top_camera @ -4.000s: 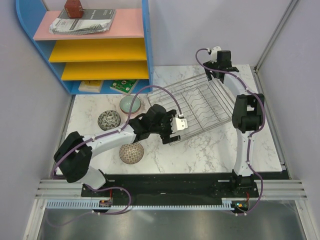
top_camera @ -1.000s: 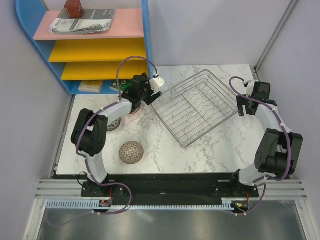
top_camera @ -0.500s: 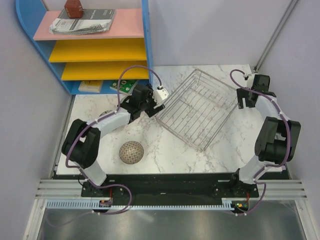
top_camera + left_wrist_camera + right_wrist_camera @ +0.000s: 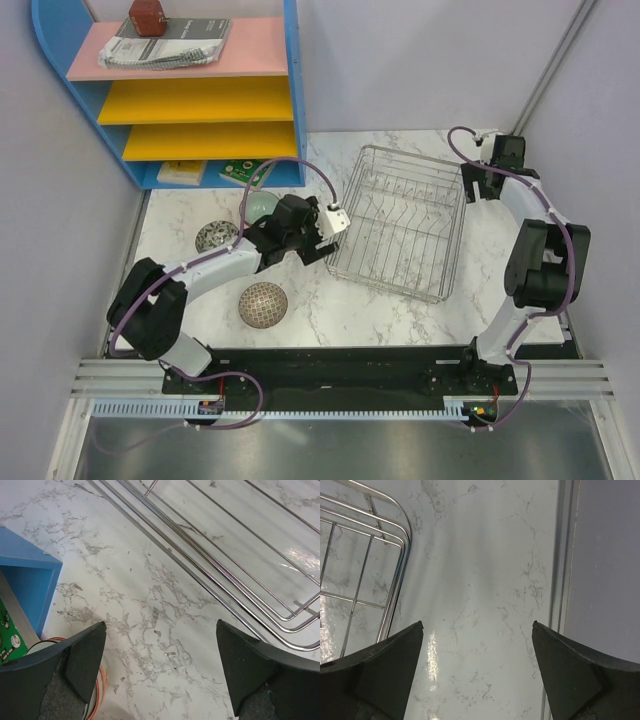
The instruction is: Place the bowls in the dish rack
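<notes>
top external view has the dish rack lying flat on the marble desk, right of centre, with no bowl in it. three bowls sit outside it on the left part of the desk: a pale green bowl near the foot of the blue shelf unit, a dark patterned bowl nearer the left edge, and a beige mesh-patterned bowl turned upside down closer to the arm bases, well apart from the rack. the left gripper hangs just beside the rack's left side, between it and the green bowl. in the left wrist view the left gripper has its jaws spread wide over bare marble with nothing between them, and rack wires cross the upper right. at the lower left, partly behind one finger, is what looks like a red-rimmed bowl, though too little shows to be sure. the right gripper sits by the rack's far right corner. in the right wrist view the right gripper is also wide apart and empty, with the rack's rounded corner on the left and the desk's edge on the right.
</notes>
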Robot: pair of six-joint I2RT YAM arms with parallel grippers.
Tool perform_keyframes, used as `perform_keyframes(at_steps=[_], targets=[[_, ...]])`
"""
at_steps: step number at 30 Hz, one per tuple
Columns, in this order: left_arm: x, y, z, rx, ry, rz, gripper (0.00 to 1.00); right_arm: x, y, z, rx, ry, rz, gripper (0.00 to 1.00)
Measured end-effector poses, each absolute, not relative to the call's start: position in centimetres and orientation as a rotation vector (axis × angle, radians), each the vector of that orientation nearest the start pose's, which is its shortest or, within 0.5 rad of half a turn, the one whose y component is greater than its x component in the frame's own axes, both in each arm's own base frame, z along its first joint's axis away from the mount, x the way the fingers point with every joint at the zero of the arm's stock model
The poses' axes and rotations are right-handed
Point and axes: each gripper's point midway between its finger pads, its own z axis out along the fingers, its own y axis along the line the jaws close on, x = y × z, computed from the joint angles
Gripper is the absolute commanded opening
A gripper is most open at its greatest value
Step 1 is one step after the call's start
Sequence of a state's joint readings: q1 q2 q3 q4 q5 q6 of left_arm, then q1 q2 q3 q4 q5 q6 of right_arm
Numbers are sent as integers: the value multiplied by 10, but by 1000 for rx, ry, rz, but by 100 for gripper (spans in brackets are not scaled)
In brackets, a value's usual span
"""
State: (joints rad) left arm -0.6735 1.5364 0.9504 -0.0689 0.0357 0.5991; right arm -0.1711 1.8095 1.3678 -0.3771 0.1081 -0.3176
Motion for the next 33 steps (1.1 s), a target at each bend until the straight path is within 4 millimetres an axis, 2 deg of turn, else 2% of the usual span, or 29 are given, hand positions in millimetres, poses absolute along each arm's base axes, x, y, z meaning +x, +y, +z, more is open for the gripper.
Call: perform_keyframes(at_steps=[8, 15, 23, 29, 33], targets=[[323, -252, 103, 1380, 1801, -111, 97, 475, -79, 114, -208, 2383, -367, 98], [319, -251, 100, 1383, 1822, -118, 97, 494, -55, 115, -250, 2362, -360, 98], [325, -246, 101, 1354, 1835, -67, 98, 503, -44, 120, -246, 2341, -408, 98], [348, -223, 107, 1239, 1877, 7, 99, 501, -51, 124, -184, 2340, -434, 98], [367, -204, 122, 1152, 1888, 48, 100, 494, -78, 144, -83, 2313, -456, 98]])
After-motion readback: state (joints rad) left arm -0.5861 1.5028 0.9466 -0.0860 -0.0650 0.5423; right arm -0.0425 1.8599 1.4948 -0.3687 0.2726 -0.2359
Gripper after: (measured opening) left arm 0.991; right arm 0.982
